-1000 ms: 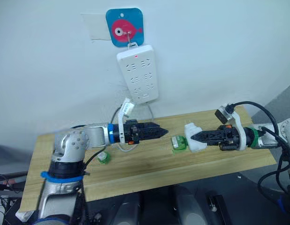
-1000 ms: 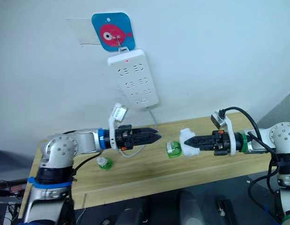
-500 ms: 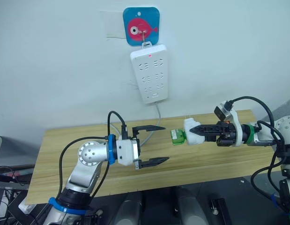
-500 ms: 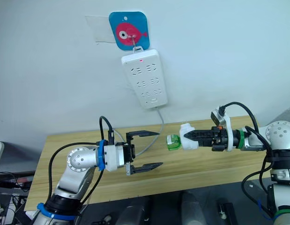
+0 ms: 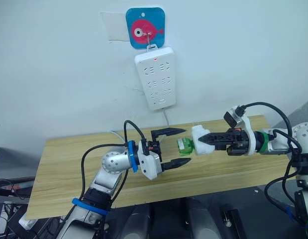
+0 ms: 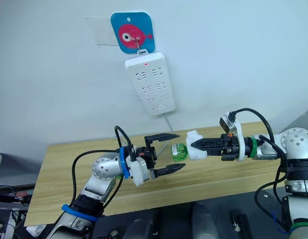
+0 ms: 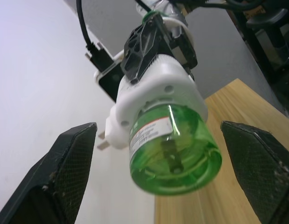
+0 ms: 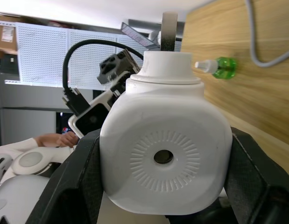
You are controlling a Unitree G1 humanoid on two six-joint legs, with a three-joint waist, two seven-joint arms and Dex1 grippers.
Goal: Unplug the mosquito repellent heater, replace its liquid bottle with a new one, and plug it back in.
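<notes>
Above the table (image 5: pixel 69 164), right gripper (image 5: pixel 196 140) clamps heater (image 5: pixel 201 140); left gripper (image 5: pixel 177 147) spread around its bottle (image 5: pixel 184 145).

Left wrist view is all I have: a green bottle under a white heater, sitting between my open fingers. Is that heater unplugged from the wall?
Observer: Yes. The heater is away from the power strip, which hangs on the wall above the table with no plug in its sockets.
Operator: Is the strip live?
Observer: A small red light glows near its top.
Operator: Any new bottle around?
Observer: In the right wrist view, a second green bottle with a white cap stands upright on the table, apart from the heater that the right gripper holds.
</notes>
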